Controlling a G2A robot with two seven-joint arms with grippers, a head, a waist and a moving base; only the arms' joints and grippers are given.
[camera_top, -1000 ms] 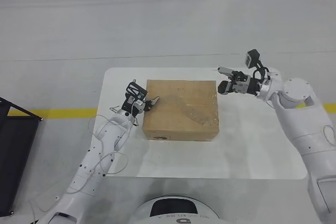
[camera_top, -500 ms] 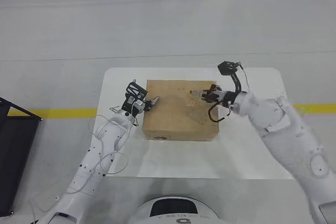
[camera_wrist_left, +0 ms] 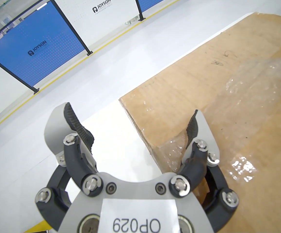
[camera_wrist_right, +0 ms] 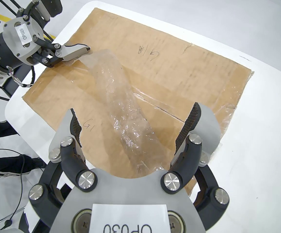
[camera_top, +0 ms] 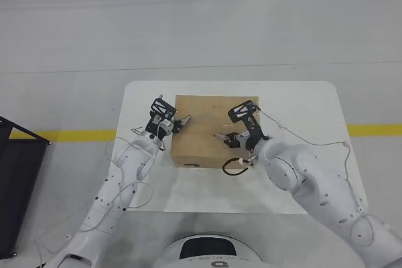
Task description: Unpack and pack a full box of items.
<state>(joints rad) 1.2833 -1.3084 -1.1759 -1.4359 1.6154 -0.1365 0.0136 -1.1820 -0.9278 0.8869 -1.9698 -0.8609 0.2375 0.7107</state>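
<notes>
A closed brown cardboard box [camera_top: 211, 127] sits mid-table, its top seam covered by wrinkled clear tape [camera_wrist_right: 121, 103] that has lifted into a loose strip. My left gripper [camera_wrist_left: 133, 124] is open at the box's left edge [camera_top: 176, 120]; one finger rests on the box top at the tape's end, the other hangs off the side. My right gripper [camera_wrist_right: 135, 122] hovers open above the top of the box [camera_top: 229, 139] toward its near side, over the tape strip, with nothing between its fingers. The left gripper [camera_wrist_right: 66, 25] also shows midway along the box's left edge in the right wrist view.
The white table [camera_top: 301, 181] has bare surface right of and in front of the box. A thin cable [camera_top: 308, 142] trails from the right arm across the table. A black rack [camera_top: 7, 174] stands on the floor at far left.
My right arm has swung in from the box's right end to above the box top, toward its near side. The left arm and the box have stayed put.
</notes>
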